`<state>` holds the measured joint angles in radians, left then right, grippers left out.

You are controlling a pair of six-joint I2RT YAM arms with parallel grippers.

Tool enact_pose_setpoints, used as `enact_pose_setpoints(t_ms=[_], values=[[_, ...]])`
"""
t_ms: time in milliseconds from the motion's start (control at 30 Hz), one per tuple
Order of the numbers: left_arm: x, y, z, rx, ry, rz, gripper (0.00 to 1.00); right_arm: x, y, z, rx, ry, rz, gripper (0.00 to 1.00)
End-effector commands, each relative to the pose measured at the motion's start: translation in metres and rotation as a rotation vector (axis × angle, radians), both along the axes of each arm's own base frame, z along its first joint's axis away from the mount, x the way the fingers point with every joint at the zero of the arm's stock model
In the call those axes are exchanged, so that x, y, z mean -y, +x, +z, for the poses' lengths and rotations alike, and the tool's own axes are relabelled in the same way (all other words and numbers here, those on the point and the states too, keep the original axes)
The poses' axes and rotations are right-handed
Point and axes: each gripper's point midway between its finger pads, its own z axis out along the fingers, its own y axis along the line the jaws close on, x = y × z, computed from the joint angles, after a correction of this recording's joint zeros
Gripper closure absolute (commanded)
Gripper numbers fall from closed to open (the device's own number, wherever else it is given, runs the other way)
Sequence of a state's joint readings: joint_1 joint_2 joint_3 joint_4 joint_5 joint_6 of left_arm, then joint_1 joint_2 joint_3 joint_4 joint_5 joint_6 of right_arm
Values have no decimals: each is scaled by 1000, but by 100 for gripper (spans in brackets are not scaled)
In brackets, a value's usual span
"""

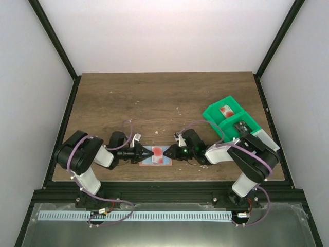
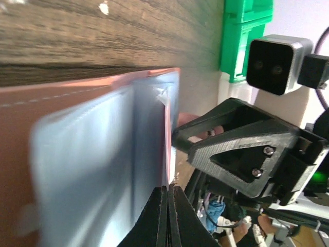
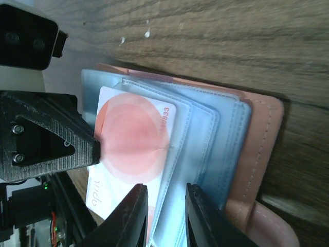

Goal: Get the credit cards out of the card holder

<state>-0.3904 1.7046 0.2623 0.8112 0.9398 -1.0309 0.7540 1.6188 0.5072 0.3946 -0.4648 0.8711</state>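
lying open, the card holder (image 1: 153, 162) sits between clenched left tool (image 1: 141, 154) and right tool (image 1: 168, 153) straddling a pocket (image 3: 172, 175), grip unclear.

Both arms reach inward low in the top view, the left arm (image 1: 85, 154) and right arm (image 1: 241, 154) folded at the elbow, their tips nearly meeting at centre, the left gripper (image 1: 144, 154) pinched closed and the right gripper (image 1: 168, 153) with jaws narrowly parted.

place: robot lab cell | white walls (image 1: 154, 31), black frame (image 1: 54, 38), wooden table (image 1: 154, 98)
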Motion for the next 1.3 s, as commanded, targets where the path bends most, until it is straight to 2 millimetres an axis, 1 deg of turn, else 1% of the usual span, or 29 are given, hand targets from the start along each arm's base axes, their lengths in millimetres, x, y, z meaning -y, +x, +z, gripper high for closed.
enact_pose_setpoints(t_ms=[0,100,267,367,533,700,800,900,967,1100,1167,1267], values=[[4,4,22,55,-92,3,100,-10,-4,8,-17,76,32,78],[5,3,25,52,-118,6,100,-9,-3,13,-11,86,23,78],[4,-2,23,37,-142,7,100,-4,3,26,25,86,-23,78],[3,-4,23,31,-162,12,100,-4,4,30,25,91,-31,78],[3,-5,19,23,-175,18,100,-7,1,23,-21,93,-24,78],[0,-4,12,46,-117,27,100,-10,0,21,-27,101,-9,78],[-3,-1,3,59,-48,30,100,-13,-2,10,-69,78,-3,79],[-5,3,-4,77,11,27,100,-10,-2,-4,-111,30,-24,79],[-6,2,-7,77,28,24,100,-8,-2,-9,-119,20,-31,79],[-4,-4,1,51,-51,29,100,-12,-4,-10,-123,45,-14,79],[-2,-3,13,69,-110,38,100,-14,-5,-6,-119,70,-10,79],[-1,-7,17,52,-158,43,100,-14,-5,-4,-113,79,-8,79]])
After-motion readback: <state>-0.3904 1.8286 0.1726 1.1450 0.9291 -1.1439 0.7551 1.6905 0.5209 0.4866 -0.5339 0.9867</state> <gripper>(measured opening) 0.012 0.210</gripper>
